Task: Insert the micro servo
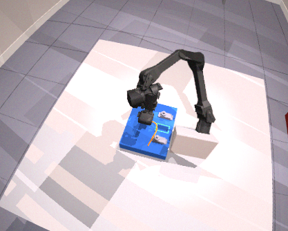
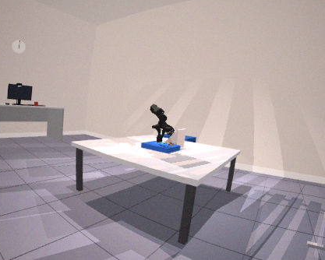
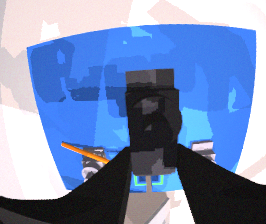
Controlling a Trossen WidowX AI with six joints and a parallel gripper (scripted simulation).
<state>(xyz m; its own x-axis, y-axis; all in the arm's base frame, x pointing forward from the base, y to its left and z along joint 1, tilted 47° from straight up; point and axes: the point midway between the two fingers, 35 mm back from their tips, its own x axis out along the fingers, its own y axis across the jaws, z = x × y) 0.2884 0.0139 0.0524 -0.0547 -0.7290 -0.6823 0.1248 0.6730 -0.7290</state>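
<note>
My gripper (image 1: 146, 120) (image 2: 159, 140) (image 3: 152, 150) is shut on the black micro servo (image 3: 153, 120), seen between the fingers in the wrist view. It is over the blue deck (image 1: 141, 150) (image 2: 153, 147) (image 3: 213, 45), left of the pocket in the top view. The servo's height above the deck, its ears and its shaft direction are unclear. The orange cable (image 1: 157, 130) (image 3: 83, 152) curves past the pocket's left end toward the near servo. The green-outlined pocket (image 1: 163, 128) is empty; in the wrist view it shows partly below the held servo.
Two grey servos (image 1: 165, 115) (image 1: 159, 140) sit in the deck on either side of the pocket; they also show partly behind the fingers in the wrist view. A beige block (image 1: 193, 145) (image 2: 180, 138) stands against the deck's pocket side, near the arm's base.
</note>
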